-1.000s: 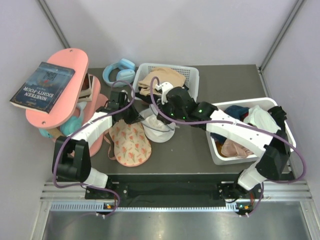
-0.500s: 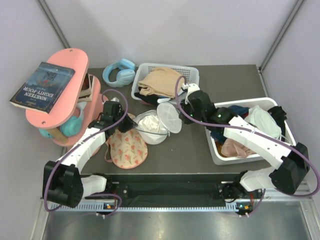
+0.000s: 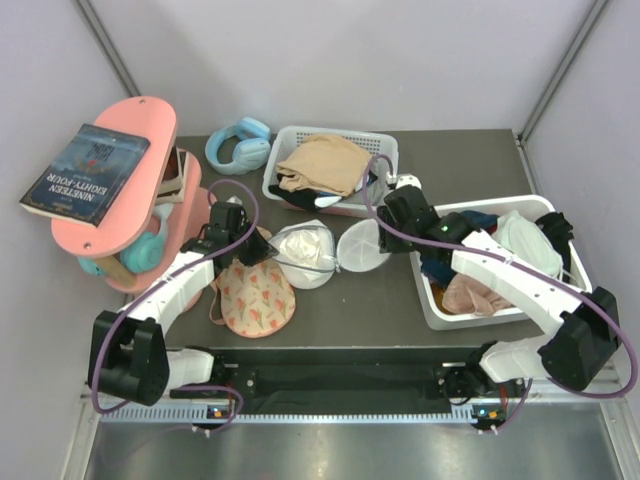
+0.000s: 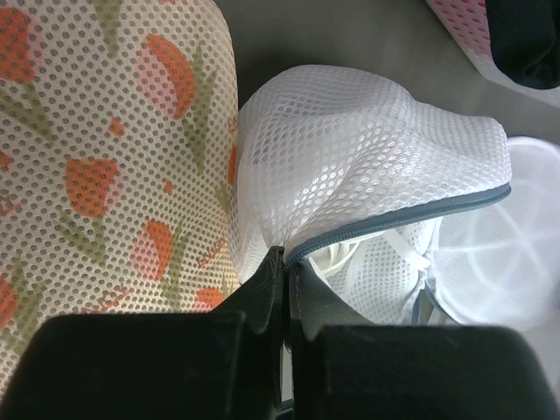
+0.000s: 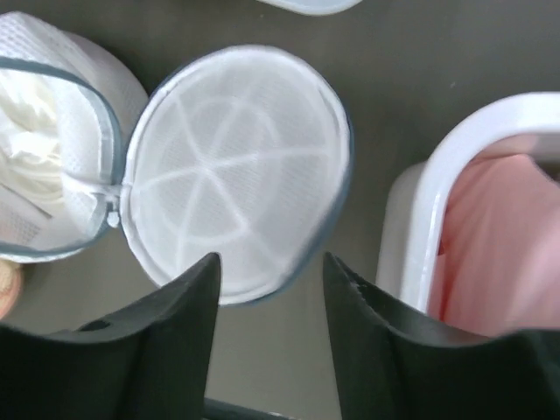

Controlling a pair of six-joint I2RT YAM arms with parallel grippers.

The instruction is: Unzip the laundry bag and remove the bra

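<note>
Laundry bag: white mesh dome, grey-edged, unzipped, gaping open.

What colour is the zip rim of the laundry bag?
Grey-blue: the zip rim edges the white mesh laundry bag. The left wrist view shows it best.

laundry bag unzipped, lying open; floral bra just left

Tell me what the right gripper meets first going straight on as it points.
Likely the laundry bag's flipped-open round lid, lying flat just ahead of the right gripper; depth is unclear.
</note>
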